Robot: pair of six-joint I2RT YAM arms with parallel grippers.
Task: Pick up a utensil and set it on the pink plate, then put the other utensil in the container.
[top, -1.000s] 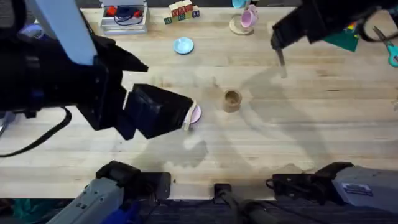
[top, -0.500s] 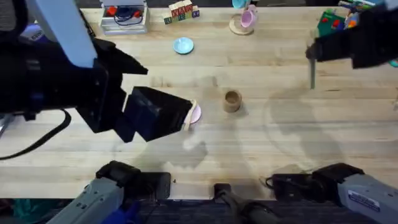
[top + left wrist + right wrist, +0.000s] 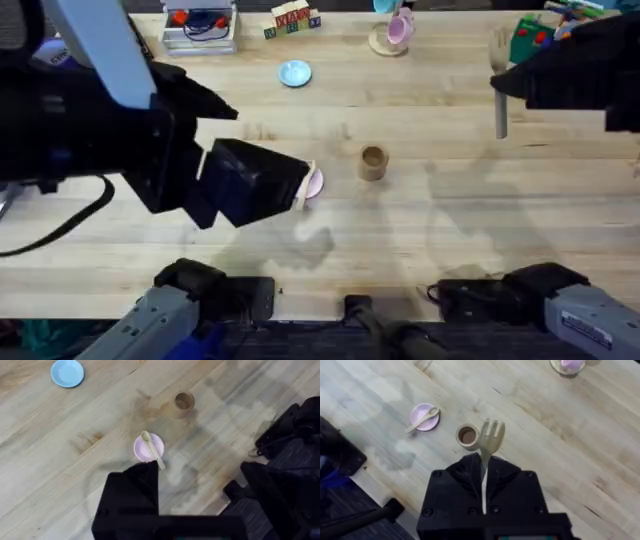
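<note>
The wooden spoon (image 3: 151,448) lies across the pink plate (image 3: 142,451), its handle sticking out over the rim. My left gripper (image 3: 300,186) hovers just left of that plate (image 3: 315,183) and covers part of it from above. The brown wooden container (image 3: 373,160) stands upright, a short way right of the plate. Far to the right and raised off the table, my right gripper (image 3: 505,85) is shut on the handle of the wooden fork (image 3: 499,60). In the right wrist view the fork (image 3: 491,435) points tines-outward, with the container (image 3: 467,436) and the plate (image 3: 424,416) below.
A light blue plate (image 3: 294,72) lies at the back, left of centre. A pink mug (image 3: 399,29) on a coaster, toy blocks (image 3: 292,17) and a stack of items (image 3: 200,26) line the far edge. Green objects (image 3: 530,38) sit at the back right.
My right arm has carried the fork to the right, away from the container, and slowed. The left arm, spoon and plate have stayed put.
</note>
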